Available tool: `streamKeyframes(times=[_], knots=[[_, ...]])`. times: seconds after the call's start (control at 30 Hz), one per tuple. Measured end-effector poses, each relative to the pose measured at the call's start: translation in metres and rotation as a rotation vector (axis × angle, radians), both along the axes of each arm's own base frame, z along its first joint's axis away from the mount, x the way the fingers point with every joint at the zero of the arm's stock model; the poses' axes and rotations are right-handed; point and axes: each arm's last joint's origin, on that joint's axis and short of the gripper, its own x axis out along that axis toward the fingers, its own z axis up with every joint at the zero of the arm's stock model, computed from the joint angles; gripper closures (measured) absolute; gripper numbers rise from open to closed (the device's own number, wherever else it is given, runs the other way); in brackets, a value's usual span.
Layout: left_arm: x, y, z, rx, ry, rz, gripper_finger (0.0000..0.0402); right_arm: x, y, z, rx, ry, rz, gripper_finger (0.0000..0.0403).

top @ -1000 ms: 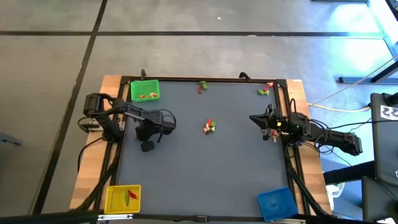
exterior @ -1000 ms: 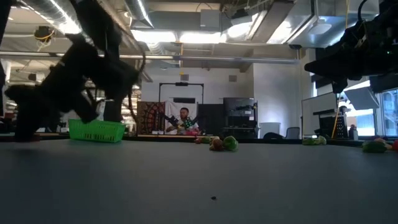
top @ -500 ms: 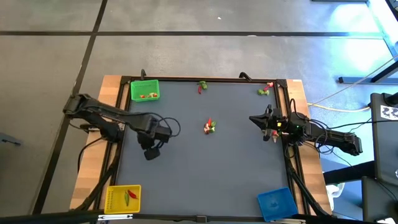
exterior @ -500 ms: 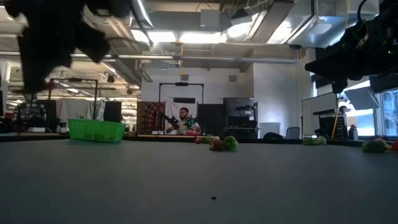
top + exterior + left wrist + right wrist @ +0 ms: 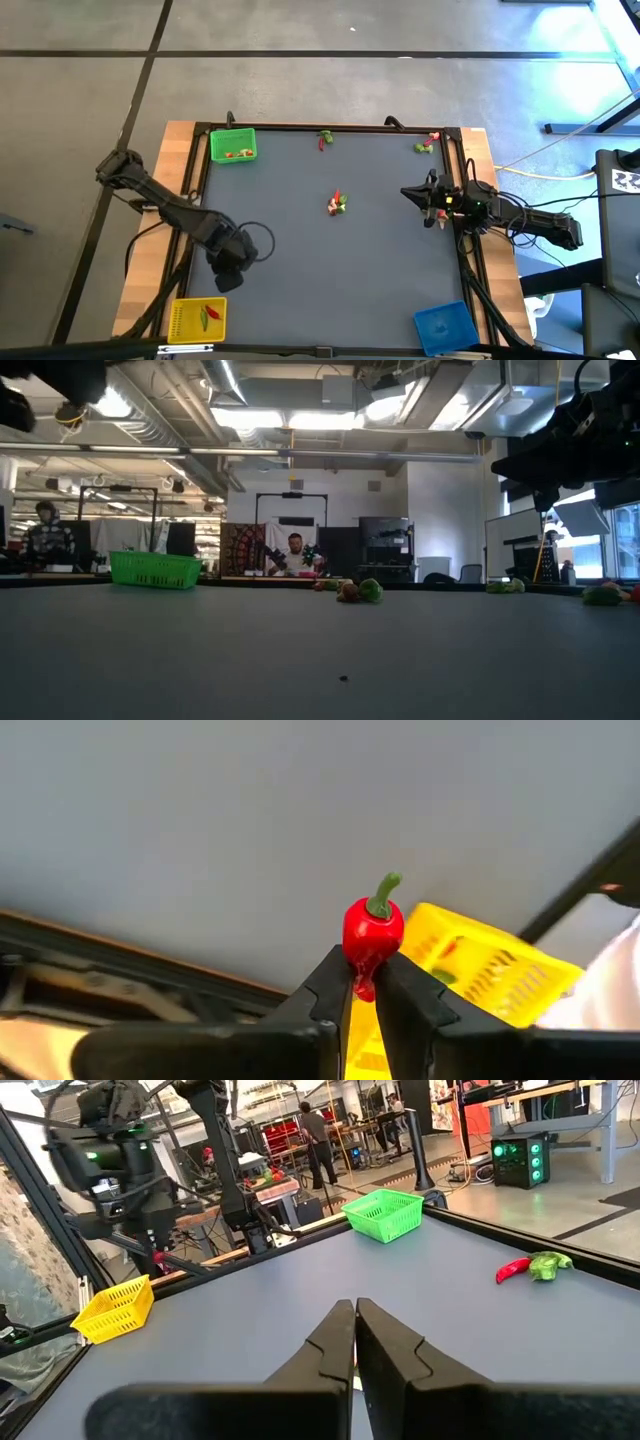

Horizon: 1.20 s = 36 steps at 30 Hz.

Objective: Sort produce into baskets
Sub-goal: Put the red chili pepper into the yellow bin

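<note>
**A:** Where's the left gripper (image 5: 228,277)?

**B:** Over the mat near the table's left edge, just beside the yellow basket (image 5: 197,319), which sits in the near-left corner. In the left wrist view its two fingers are pinched on a small red pepper (image 5: 372,932) with a green stem — the pepper stands upright between the tips, and the yellow basket shows just past it.

**A:** Anything in that basket?

**B:** A red piece and a green piece lie in it, going by the high view.

**A:** And the other baskets?

**B:** The green basket (image 5: 232,145) is in the far-left corner with a few small pieces inside; the blue basket (image 5: 444,326) is in the near-right corner.

**A:** The right gripper (image 5: 406,191)?

**B:** It hangs above the mat near the right edge, over a small group of produce. Its own wrist view shows the fingers (image 5: 331,1342) pressed together with nothing between them.

**A:** What produce is loose?

**B:** Four little groups — a centre cluster (image 5: 337,204) of red and green pieces in the middle of the mat, a red-and-green pair (image 5: 325,139) at the far edge, a corner cluster (image 5: 427,145) near the far-right corner, and one partly hidden under the right gripper. From the low view the centre cluster (image 5: 358,591) lies on the mat, and a person (image 5: 294,555) sits in the room behind the table.
</note>
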Motion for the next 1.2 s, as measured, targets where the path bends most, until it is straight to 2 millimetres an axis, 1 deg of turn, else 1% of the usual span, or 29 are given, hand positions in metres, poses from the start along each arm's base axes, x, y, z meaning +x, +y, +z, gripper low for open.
streamKeyframes(times=[0.3, 0.53, 0.67, 0.83, 1.0, 1.1, 1.2], knots=[[-0.012, -0.044, 0.002, -0.106, -0.067, 0.043, 0.0362, 0.0, 0.0, 0.0, 0.003, -0.001, 0.0, 0.0386], [-0.027, -0.076, -0.002, -0.215, -0.156, -0.063, 0.0355, 0.0, 0.0, 0.0, 0.003, -0.001, 0.001, 0.0386], [-0.035, -0.089, -0.009, -0.196, -0.164, -0.069, 0.0355, 0.0, 0.0, 0.0, 0.003, -0.001, 0.001, 0.0386], [-0.039, -0.099, -0.02, -0.143, -0.13, -0.043, 0.0355, 0.0, 0.0, 0.0, 0.0, 0.0, 0.001, 0.0386], [-0.039, -0.101, -0.026, -0.124, -0.114, -0.045, 0.0352, 0.0, 0.0, 0.0, -0.001, 0.0, 0.0, 0.0386], [-0.038, -0.098, -0.027, -0.103, -0.1, -0.042, 0.0334, 0.0, 0.0, 0.0, -0.002, 0.0, 0.0, 0.0386], [-0.038, -0.093, -0.028, -0.069, -0.069, -0.013, 0.0304, 0.0, 0.0, 0.0, -0.002, 0.0, 0.0, 0.0386]])
